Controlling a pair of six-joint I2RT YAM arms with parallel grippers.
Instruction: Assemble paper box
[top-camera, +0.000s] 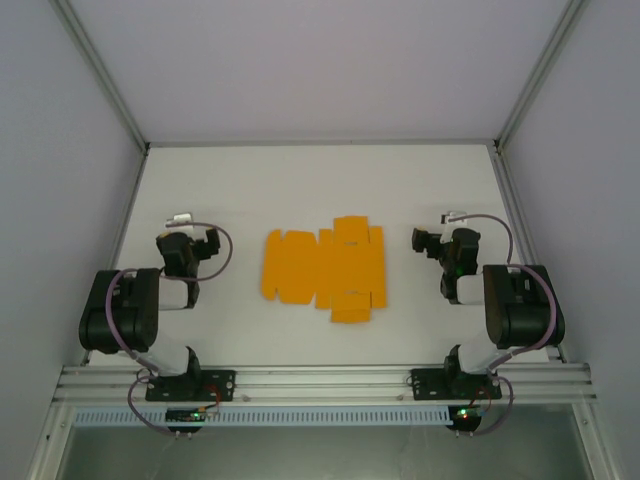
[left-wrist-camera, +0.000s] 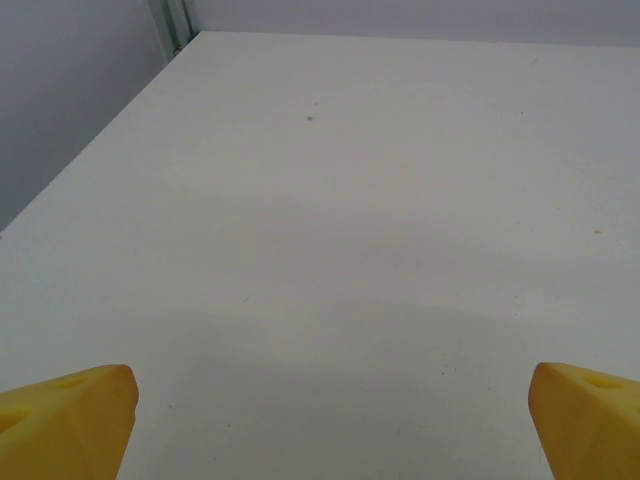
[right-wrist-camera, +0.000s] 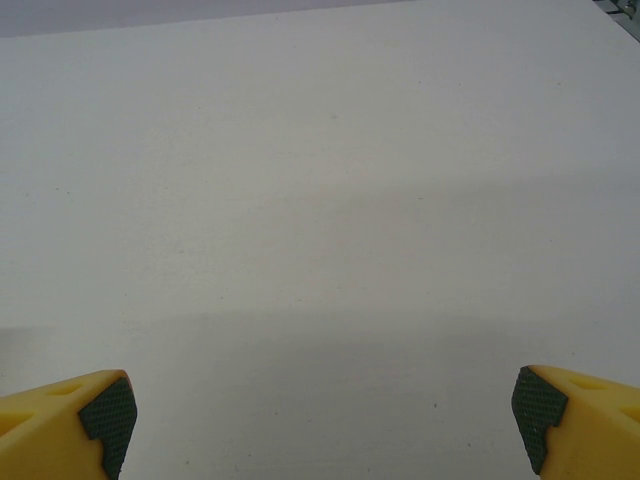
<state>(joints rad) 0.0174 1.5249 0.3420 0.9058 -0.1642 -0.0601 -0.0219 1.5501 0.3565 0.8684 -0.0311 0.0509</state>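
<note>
The paper box (top-camera: 325, 268) lies as a flat orange-yellow die-cut sheet with flaps in the middle of the white table (top-camera: 320, 180), seen from the top view. My left gripper (top-camera: 183, 222) rests well to the sheet's left, folded back near its base. My right gripper (top-camera: 452, 220) sits about as far to the sheet's right. In the left wrist view the gripper (left-wrist-camera: 333, 410) stands open, yellow fingertips (left-wrist-camera: 70, 415) far apart over bare table. The right gripper (right-wrist-camera: 325, 410) is open too, its dark-padded fingertips (right-wrist-camera: 105, 415) wide apart with nothing between them.
Grey enclosure walls with metal frame posts (top-camera: 100, 75) bound the table at left, right and back. An aluminium rail (top-camera: 320, 380) carrying both arm bases runs along the near edge. A wall corner post (left-wrist-camera: 175, 22) appears at the far left of the left wrist view.
</note>
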